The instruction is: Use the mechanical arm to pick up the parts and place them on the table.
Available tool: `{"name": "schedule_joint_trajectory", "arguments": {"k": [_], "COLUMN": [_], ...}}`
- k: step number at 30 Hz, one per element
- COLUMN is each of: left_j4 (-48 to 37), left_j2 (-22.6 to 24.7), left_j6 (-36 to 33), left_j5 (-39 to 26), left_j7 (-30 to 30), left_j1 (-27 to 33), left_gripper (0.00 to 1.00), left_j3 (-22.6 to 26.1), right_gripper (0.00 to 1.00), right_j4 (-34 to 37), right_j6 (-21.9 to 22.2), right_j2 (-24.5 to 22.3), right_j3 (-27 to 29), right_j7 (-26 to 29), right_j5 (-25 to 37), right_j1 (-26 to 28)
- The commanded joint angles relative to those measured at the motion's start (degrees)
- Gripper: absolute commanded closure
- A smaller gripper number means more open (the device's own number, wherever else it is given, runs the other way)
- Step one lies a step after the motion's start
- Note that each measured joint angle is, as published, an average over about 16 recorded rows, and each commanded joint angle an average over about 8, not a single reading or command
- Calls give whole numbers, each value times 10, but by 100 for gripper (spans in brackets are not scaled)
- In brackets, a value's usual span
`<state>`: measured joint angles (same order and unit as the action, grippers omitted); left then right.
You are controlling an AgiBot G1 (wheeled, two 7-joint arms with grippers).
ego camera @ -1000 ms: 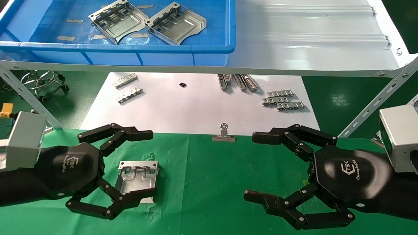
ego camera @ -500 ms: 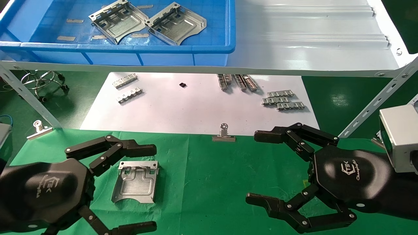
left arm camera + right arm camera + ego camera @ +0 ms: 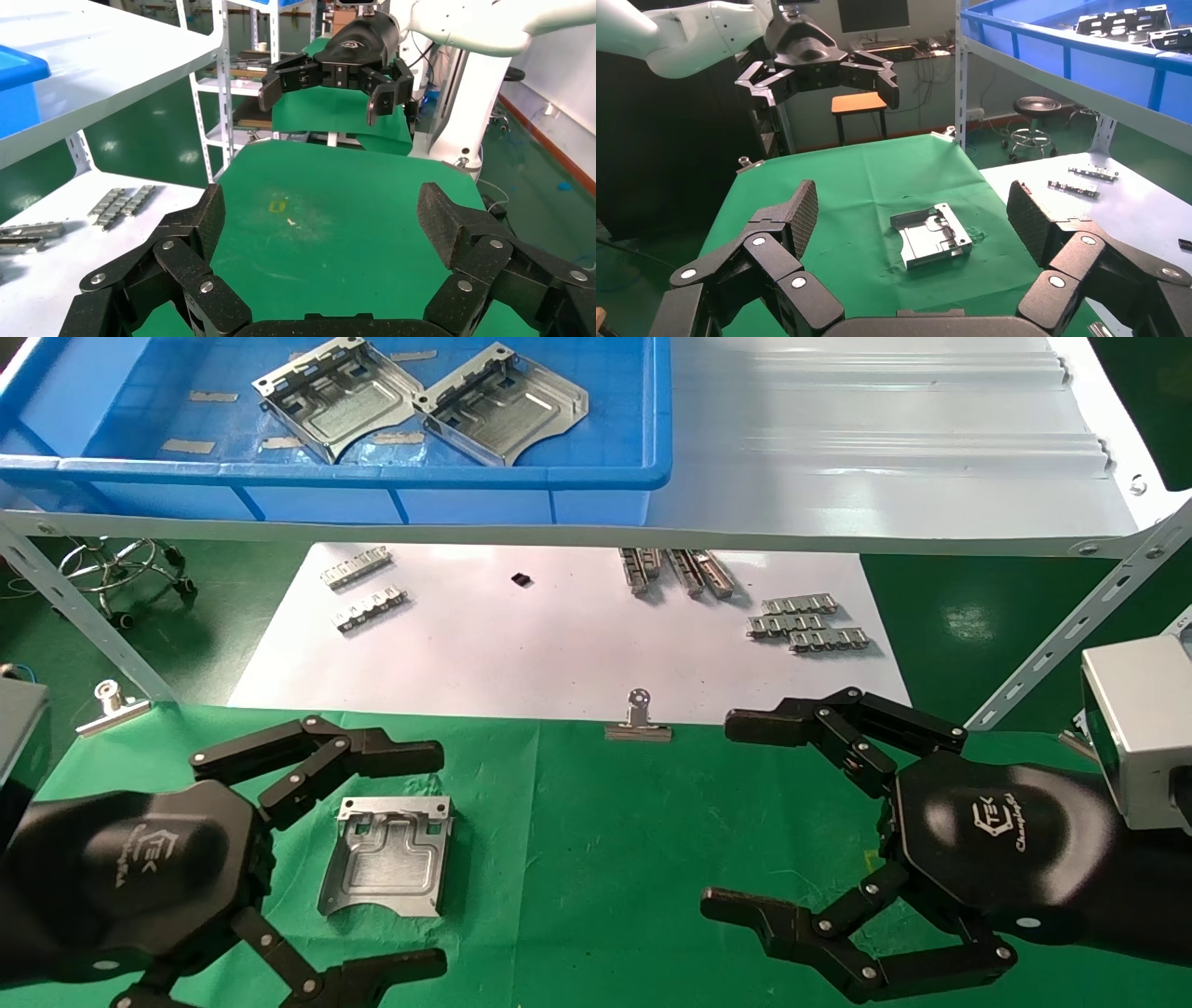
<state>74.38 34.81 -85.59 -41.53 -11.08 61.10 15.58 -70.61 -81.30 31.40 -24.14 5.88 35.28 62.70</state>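
Observation:
One silver part (image 3: 386, 855) lies flat on the green table (image 3: 596, 859), at the left. My left gripper (image 3: 426, 861) hangs open by it, one finger beyond the part's far edge and the other past its near edge, touching nothing. In the left wrist view the left gripper (image 3: 323, 214) frames only bare cloth. The right gripper (image 3: 724, 812) is open and empty over the cloth at the right. Its wrist view shows the part (image 3: 932, 235) beyond the right gripper (image 3: 914, 207). Two more parts (image 3: 335, 393) (image 3: 503, 412) lie in the blue bin (image 3: 372, 477).
The bin stands on a pale grey ribbed shelf (image 3: 885, 458) above the table, held by slanted metal struts (image 3: 1052, 645). A white paper sheet (image 3: 521, 645) carries several notched strips (image 3: 805, 624). Binder clips (image 3: 638, 721) (image 3: 112, 708) grip the cloth's far edge.
The left gripper has come off the part and drawn back toward me and to the left, open. The part stays flat on the cloth. The right arm has barely moved.

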Motion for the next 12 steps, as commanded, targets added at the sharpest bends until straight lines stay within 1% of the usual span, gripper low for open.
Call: {"name": "schedule_joint_trajectory", "arguments": {"k": [1, 12], "left_j4": [-2, -6], "left_j2": [0, 2], "left_j6": [0, -1], "left_j5": [-1, -2], "left_j7": [1, 3], "left_j1": [1, 4], "left_gripper": [0, 0], "left_j3": [1, 3], "right_gripper": [0, 0], "right_j4": [0, 0], "right_j6": [0, 0], "right_j2": [0, 0], "right_j3": [0, 0], "right_j7": [0, 0], "right_j5": [0, 0], "right_j1": [0, 0]}}
